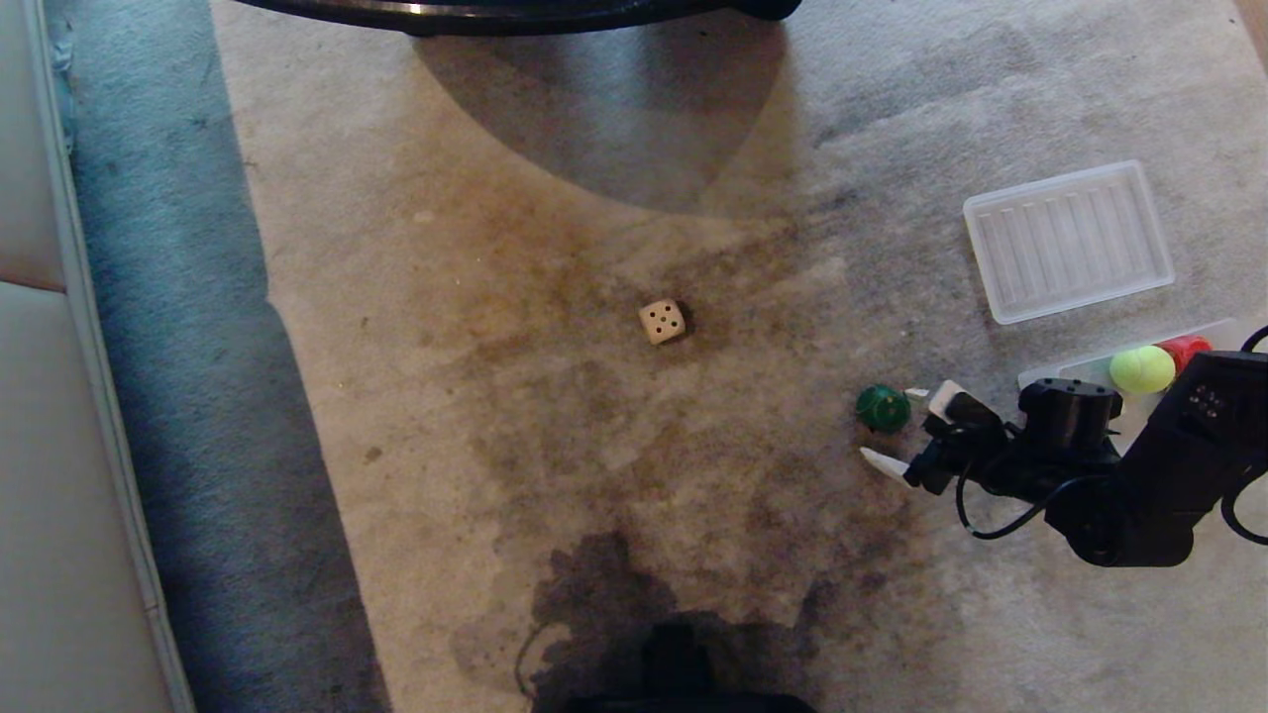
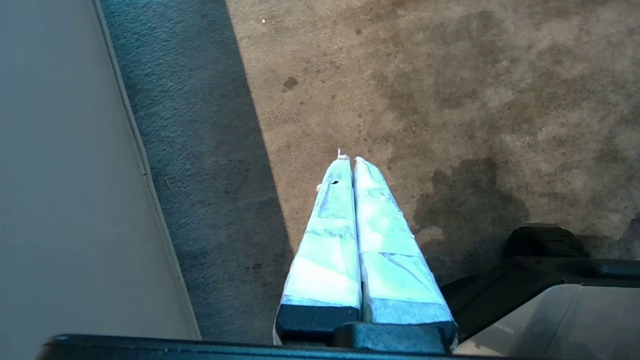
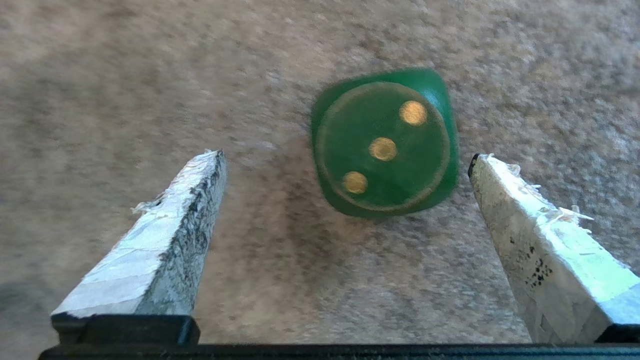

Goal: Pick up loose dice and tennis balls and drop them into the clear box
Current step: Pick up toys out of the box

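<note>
The right pincer point(image 1: 903, 428) hangs spread wide over the carpet point(image 1: 555, 495), the dark green die point(image 1: 883, 407) just beyond its fingertips, toward nine o'clock of the clear box point(image 1: 1139, 381) (which holds a tennis ball point(image 1: 1141, 368) and the red die point(image 1: 1186, 349)). The die sits off-centre between the fingers, so a close could nudge it away. The beige die point(image 1: 662, 321) waits mid-carpet. The left pincer point(image 2: 350, 160) is pressed together, parked.
</note>
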You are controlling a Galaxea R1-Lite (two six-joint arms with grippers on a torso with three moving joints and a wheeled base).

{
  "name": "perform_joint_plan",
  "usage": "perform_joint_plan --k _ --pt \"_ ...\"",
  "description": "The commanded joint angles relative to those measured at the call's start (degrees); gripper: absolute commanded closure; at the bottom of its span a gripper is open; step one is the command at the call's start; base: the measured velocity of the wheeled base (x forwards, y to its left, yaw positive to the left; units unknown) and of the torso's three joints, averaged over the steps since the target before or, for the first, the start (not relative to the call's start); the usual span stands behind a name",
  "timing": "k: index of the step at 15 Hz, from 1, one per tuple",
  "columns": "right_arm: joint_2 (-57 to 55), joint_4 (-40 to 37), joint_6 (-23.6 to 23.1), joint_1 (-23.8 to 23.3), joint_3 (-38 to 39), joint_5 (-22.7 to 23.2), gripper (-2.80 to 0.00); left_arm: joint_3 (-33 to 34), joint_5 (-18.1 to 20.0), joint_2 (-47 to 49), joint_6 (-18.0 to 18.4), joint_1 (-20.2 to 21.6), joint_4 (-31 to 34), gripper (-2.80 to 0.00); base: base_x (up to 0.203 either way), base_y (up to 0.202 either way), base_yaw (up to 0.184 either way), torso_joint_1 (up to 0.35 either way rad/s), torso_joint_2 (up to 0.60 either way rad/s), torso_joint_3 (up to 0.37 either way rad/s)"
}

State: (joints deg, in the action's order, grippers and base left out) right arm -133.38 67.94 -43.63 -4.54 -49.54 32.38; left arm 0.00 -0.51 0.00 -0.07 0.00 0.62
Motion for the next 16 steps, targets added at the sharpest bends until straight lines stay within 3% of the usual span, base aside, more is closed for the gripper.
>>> perform_joint_plan --k 1,10,11,16 --pt "-1.27 0.81 -0.32 -0.22 -1.26 0.22 -2.8 0.0 -0.1 0.0 -0.01 0.0 -0.01 0.0 0.0 0.0 0.0 0.0 0.0 0.0" --pt "-3.94 1.86 -0.23 -0.73 -5.04 0.19 -2.8 0.0 -0.09 0.0 -0.01 0.0 -0.01 0.0 0.0 0.0 0.0 0.0 0.0 0.0" --pt "-3.99 2.11 -0.24 -0.65 -5.04 0.14 0.0 0.0 -0.1 0.0 -0.01 0.0 -0.01 0.0 0.0 0.0 0.0 0.0 0.0 0.0" --pt "-3.37 2.2 -0.14 -0.65 -4.33 0.05 0.0 0.0 -0.1 0.0 -0.01 0.0 -0.01 0.0 0.0 0.0 0.0 0.0 0.0 0.0"
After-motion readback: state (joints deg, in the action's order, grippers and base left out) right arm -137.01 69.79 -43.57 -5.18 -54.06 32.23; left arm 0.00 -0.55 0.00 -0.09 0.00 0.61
